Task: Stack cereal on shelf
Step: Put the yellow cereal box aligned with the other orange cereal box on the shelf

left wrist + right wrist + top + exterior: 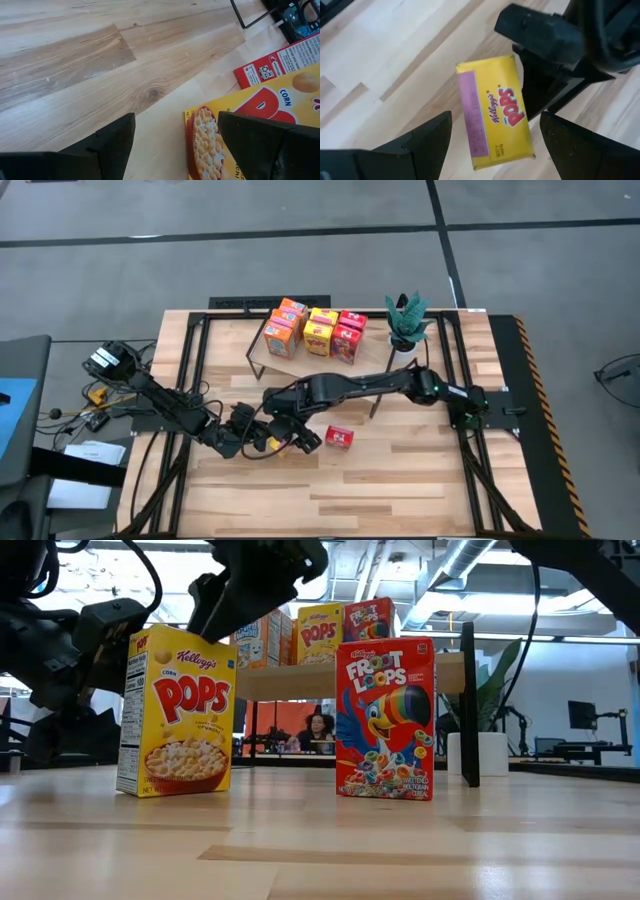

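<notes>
The tabletop (420, 480) carried the shelf (262, 352) near its far edge, left of centre. About six cereal boxes (318, 332) stood on the shelf in red, orange and yellow. A potted plant (406, 322) sat just beside the shelf's right end.

Right arm reached from the right edge across toward the middle. Right gripper (280, 408) hung directly above the yellow Corn Pops box (176, 710), fingers spread wide either side of its top, nothing gripped.

Left arm came in from the left edge. Left gripper (247, 438) sat low just beside the same box, fingers (110, 142) apart, empty.

The yellow Corn Pops box stood upright near the middle of the tabletop, toward the front edge. A red Froot Loops box (340, 438) stood to its right, apart from it.
</notes>
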Tool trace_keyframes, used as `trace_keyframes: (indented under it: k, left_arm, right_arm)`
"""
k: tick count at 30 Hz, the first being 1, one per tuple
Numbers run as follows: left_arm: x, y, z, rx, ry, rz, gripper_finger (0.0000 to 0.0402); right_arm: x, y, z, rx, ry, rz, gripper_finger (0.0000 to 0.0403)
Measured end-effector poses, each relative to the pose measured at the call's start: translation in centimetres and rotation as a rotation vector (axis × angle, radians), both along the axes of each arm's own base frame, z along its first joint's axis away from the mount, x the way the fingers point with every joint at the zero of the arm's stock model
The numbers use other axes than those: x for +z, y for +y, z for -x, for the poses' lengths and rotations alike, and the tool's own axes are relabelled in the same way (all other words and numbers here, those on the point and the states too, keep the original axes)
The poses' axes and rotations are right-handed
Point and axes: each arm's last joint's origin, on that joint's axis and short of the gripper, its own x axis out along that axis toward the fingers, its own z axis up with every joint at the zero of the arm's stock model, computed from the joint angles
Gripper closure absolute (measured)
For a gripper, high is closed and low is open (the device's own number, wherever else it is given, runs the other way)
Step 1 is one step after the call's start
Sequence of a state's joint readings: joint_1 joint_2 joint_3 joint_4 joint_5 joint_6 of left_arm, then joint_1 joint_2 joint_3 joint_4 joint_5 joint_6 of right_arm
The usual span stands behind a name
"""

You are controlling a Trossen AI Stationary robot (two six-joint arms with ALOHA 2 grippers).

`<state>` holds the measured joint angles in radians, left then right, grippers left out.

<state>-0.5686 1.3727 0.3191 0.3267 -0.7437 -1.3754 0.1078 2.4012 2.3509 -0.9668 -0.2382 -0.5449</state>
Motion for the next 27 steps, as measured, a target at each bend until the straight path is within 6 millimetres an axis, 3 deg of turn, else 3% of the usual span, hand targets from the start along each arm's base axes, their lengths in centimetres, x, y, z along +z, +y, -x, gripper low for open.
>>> trace_keyframes:
  k: [16, 27]
  left_arm:
    - [0.0, 0.0, 0.0, -0.001, 0.001, 0.003, 0.0127]
    - [0.0, 0.0, 0.0, -0.003, 0.002, 0.001, 0.0127]
  right_arm:
    - [-0.7, -1.0, 0.0, -0.018, 0.045, 0.005, 0.0102]
    - [-0.8, -0.9, 0.2, -0.013, 0.060, 0.007, 0.0149]
